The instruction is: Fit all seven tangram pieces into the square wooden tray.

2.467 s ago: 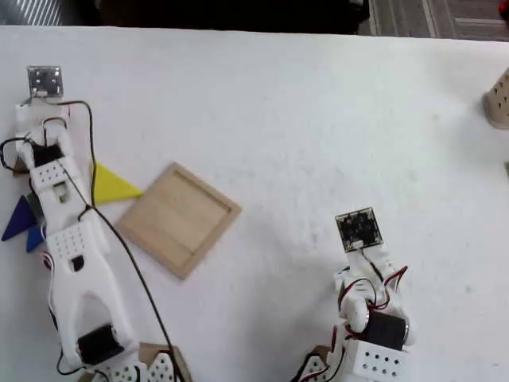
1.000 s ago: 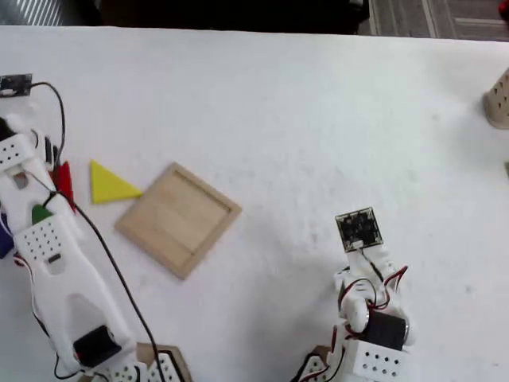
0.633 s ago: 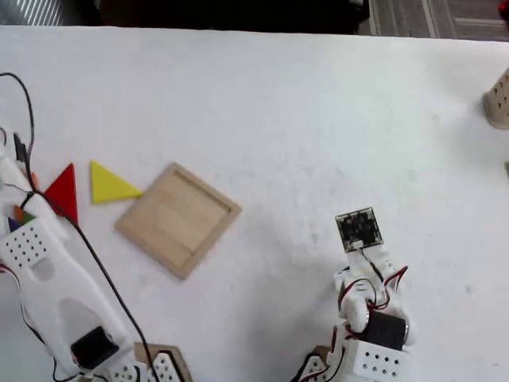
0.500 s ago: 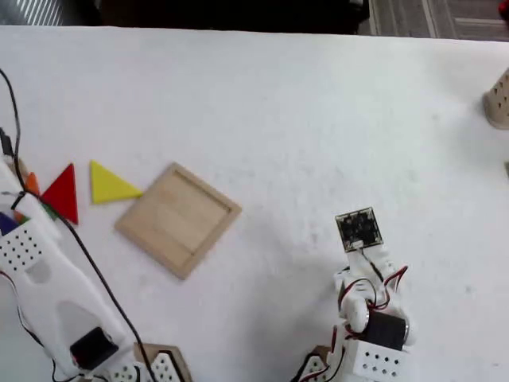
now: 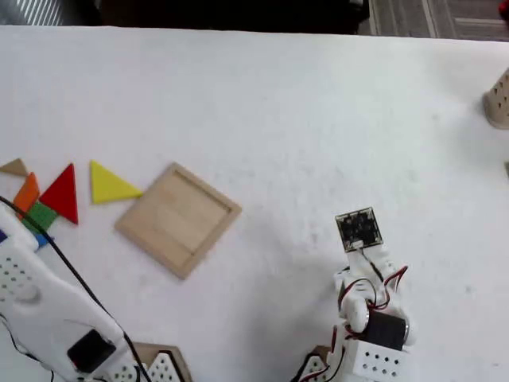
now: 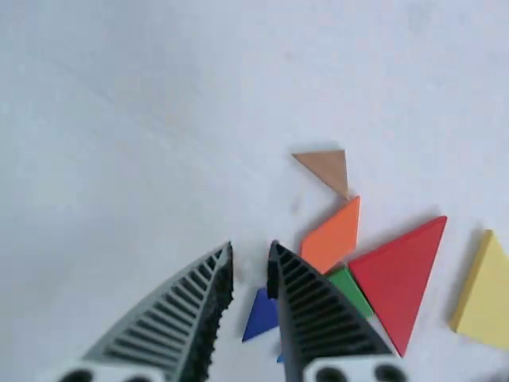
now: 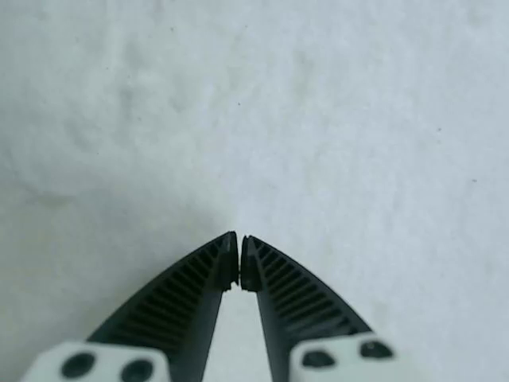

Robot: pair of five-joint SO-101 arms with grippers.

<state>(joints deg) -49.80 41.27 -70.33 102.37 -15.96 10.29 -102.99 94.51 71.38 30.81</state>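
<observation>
The square wooden tray (image 5: 179, 219) lies empty, turned like a diamond, left of the table's middle. Left of it are a yellow triangle (image 5: 111, 185), a red triangle (image 5: 62, 193), an orange piece (image 5: 26, 193), a green piece (image 5: 40, 215) and a tan triangle (image 5: 14, 167). My left gripper (image 6: 250, 259) hovers slightly open and holds nothing, just short of the orange piece (image 6: 332, 236); a blue triangle (image 6: 261, 314) lies under its fingers. Beyond lie the tan triangle (image 6: 326, 167), red triangle (image 6: 402, 274) and yellow triangle (image 6: 485, 293). My right gripper (image 7: 239, 259) is shut over bare table.
The left arm (image 5: 44, 306) fills the front left corner, its cable trailing over the table. The right arm (image 5: 367, 310) stands at the front, right of centre. A tan perforated object (image 5: 499, 99) sits at the far right edge. White table stretches between tray and right arm.
The left arm has swung away from the tray toward the front left corner, uncovering the red, orange, green and tan pieces. The right arm has not moved.
</observation>
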